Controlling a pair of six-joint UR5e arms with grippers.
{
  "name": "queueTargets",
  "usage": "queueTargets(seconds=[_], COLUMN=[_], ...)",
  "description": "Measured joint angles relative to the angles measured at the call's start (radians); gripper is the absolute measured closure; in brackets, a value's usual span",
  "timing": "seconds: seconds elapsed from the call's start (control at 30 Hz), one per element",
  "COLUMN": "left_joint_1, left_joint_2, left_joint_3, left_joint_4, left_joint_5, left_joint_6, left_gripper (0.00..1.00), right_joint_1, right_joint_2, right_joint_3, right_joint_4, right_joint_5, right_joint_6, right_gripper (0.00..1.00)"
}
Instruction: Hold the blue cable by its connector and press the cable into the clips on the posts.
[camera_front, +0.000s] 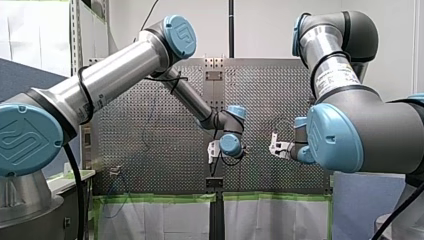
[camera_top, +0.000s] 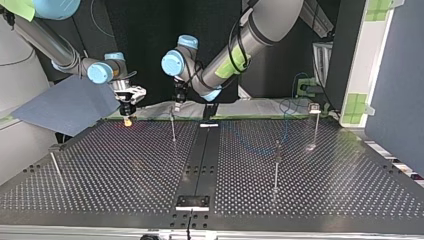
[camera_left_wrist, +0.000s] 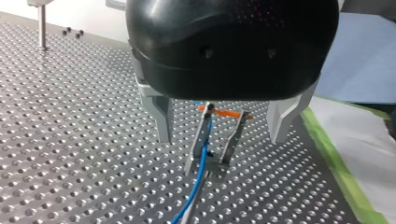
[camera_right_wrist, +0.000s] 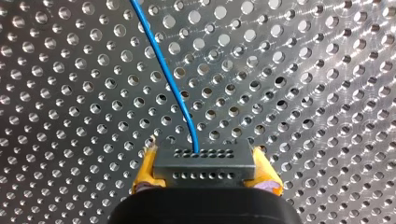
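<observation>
Blue cable leaves the connector clenched in the right claw, running ahead to the clip straddled by the nearer, released left claw.

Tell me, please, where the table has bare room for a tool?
Top view: free between the leaning post and the centre strip, and at the near right corner beyond the middle post. Crowded along the far edge: my left pincer, my right pincer holding the connector, blue cable.
</observation>
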Motion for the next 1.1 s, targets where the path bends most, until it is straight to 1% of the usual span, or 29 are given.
queueTargets(seconds=[0.1,0.3,0.43,0.67,0.93,1.1], left_joint_1=[0.0,0.0,-0.001,-0.001,-0.002,-0.005], left_joint_2=[-0.001,-0.002,-0.002,-0.002,-0.002,-0.001], left_joint_3=[0.0,0.0,0.0,0.0,0.0,0.0], left_joint_4=[0.017,0.025,0.038,0.039,0.026,-0.008], left_joint_5=[-0.002,-0.01,-0.008,-0.005,-0.003,0.0], left_joint_6=[-0.004,-0.012,-0.011,-0.014,-0.011,0.0], left_gripper=[0.0,0.0,0.0,0.0,0.0,0.0], right_joint_1=[0.0,0.0,0.0,0.001,0.0,0.0], right_joint_2=[0.0,0.0,0.0,0.0,0.0,0.0], right_joint_3=[0.0,0.0,0.0,0.0,0.0,0.0], right_joint_4=[0.0,0.0,0.001,0.003,0.007,0.011], right_joint_5=[0.0,-0.001,-0.002,-0.002,-0.002,-0.002], right_joint_6=[0.001,0.002,0.002,0.002,0.002,0.002], right_gripper=[1.0,1.0,1.0,1.0,1.0,1.0])
